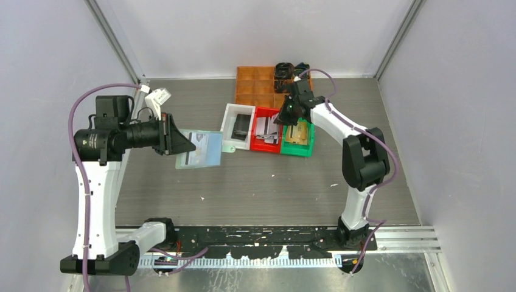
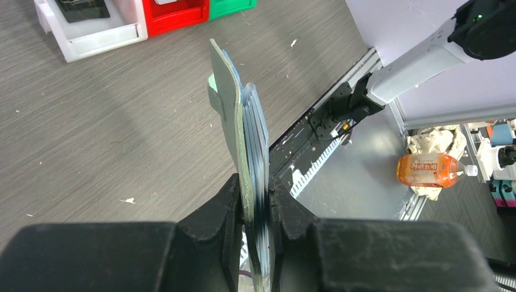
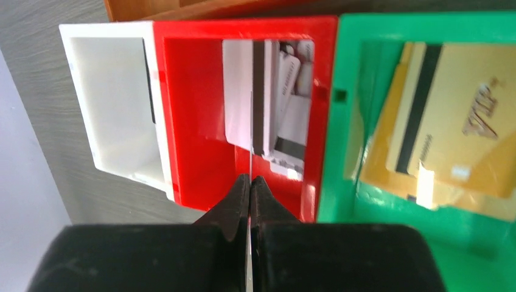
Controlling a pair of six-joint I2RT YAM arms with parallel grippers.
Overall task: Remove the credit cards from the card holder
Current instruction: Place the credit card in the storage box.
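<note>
On your left side, nearest the arm bases, your left pincer (image 2: 255,184) was clamped on the card holder (image 2: 234,109) and held it lifted off the tabletop (image 1: 274,182). From the wrist view the pale green holder stood on edge between the fingers, its bluish clear pockets fanned slightly apart beside the cover. From above it sat out in front of the pincer, just left of the bins and apart from them.

Farther in, three bins stood side by side, touching: a white bin (image 3: 115,109), a red bin (image 3: 195,121) and a green bin (image 3: 341,152). A black card (image 1: 242,125) lay in the white one, silvery-white cards (image 3: 292,115) were piled in the red one, and gold cards (image 3: 462,115) lay in the green one.

Your right pincer (image 3: 250,179) hung over the red bin with its fingers pressed together on a thin card (image 3: 250,121), seen edge-on and pointing down into that bin.

At the back, an orange tray (image 1: 255,85) stood against the rear of the bins.
</note>
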